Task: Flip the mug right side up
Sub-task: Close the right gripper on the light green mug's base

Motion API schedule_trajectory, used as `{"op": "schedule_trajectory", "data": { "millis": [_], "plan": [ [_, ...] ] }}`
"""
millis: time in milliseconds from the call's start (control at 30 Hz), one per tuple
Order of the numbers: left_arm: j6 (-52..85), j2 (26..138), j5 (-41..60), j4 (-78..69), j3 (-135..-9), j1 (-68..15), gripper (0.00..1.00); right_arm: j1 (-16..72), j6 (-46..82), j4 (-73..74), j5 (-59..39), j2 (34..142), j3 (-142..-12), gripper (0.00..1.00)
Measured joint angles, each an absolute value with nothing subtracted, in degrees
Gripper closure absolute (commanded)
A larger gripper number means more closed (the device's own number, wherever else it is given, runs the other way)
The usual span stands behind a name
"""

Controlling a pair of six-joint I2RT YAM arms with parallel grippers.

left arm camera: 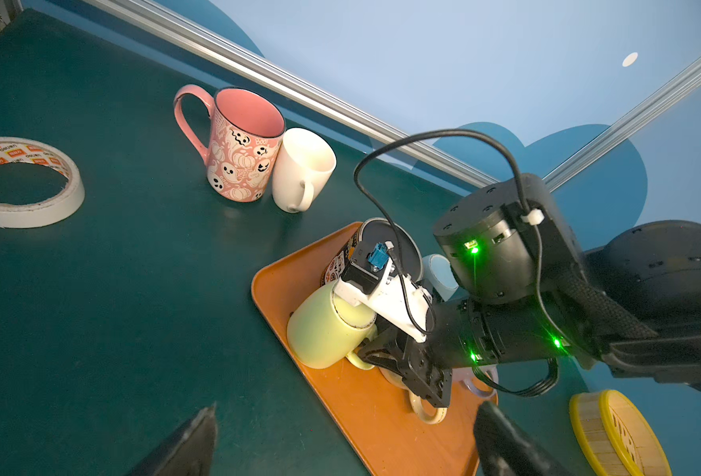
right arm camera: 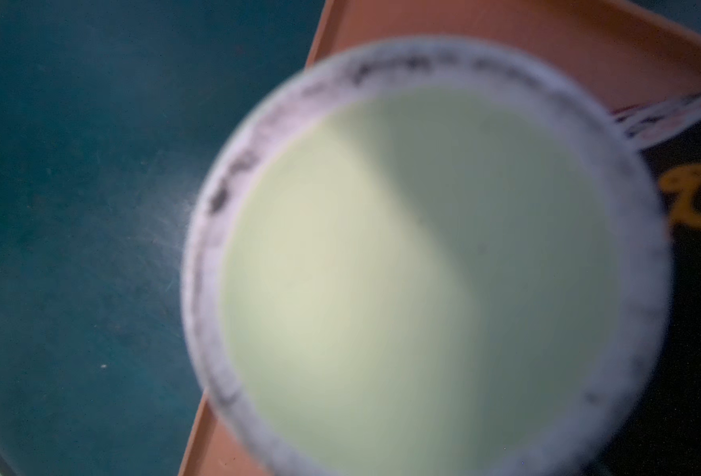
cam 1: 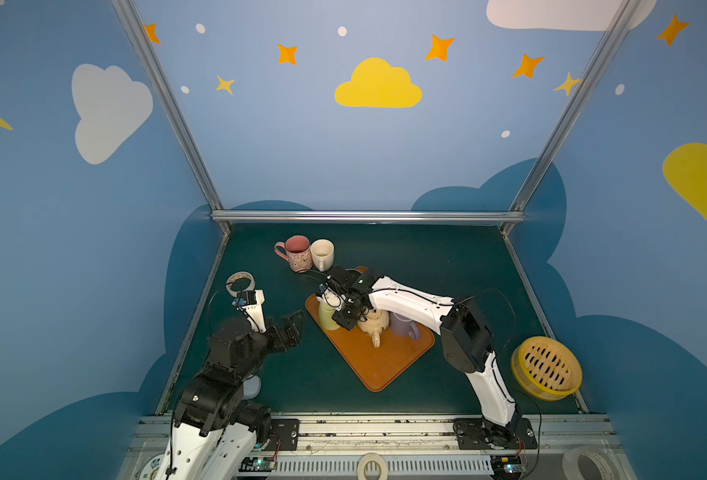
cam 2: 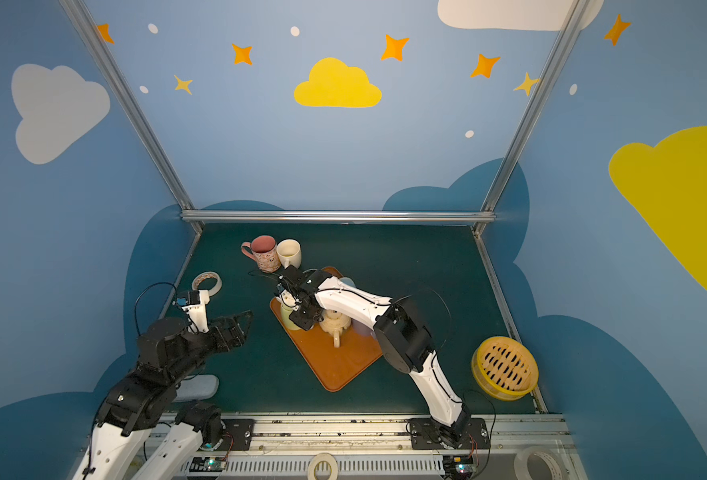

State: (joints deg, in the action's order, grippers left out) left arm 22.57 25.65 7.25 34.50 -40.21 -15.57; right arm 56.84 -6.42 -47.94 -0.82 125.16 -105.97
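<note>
green mug: upside down on tray corner | right gripper: pinching its handle | left gripper: spread, near tray

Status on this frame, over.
Left gripper open, off orange tray. Right gripper at handle of green mug, grip unclear. Mug base up on tray; black mug close beside.

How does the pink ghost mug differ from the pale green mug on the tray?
The pink mug stands mouth up; the pale green mug sits base up. The pink mug is on the table beside a white mug; the pale green mug is on the orange tray, the right gripper at its handle. Both have one handle.
</note>
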Motion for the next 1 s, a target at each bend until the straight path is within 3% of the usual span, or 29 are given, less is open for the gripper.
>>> {"op": "schedule_trajectory", "data": {
  "millis": [233, 667, 1000],
  "plan": [
    [22.6, 25.7, 7.5, 34.5, -40.2, -14.9, 0.03, 56.8, -6.4, -48.6, -0.6, 125.3, -106.6, 1.0],
    [22.6, 25.7, 7.9, 34.5, -40.2, -14.7, 0.03, 57.2, -6.4, -47.7, 0.0, 124.5, -105.4, 1.0],
    [22.8, 25.6, 7.6, 34.4, -40.0, -14.7, 0.03, 57.5, -4.6, -43.0, -1.7, 115.1, -96.4, 1.0]
  ]
}}
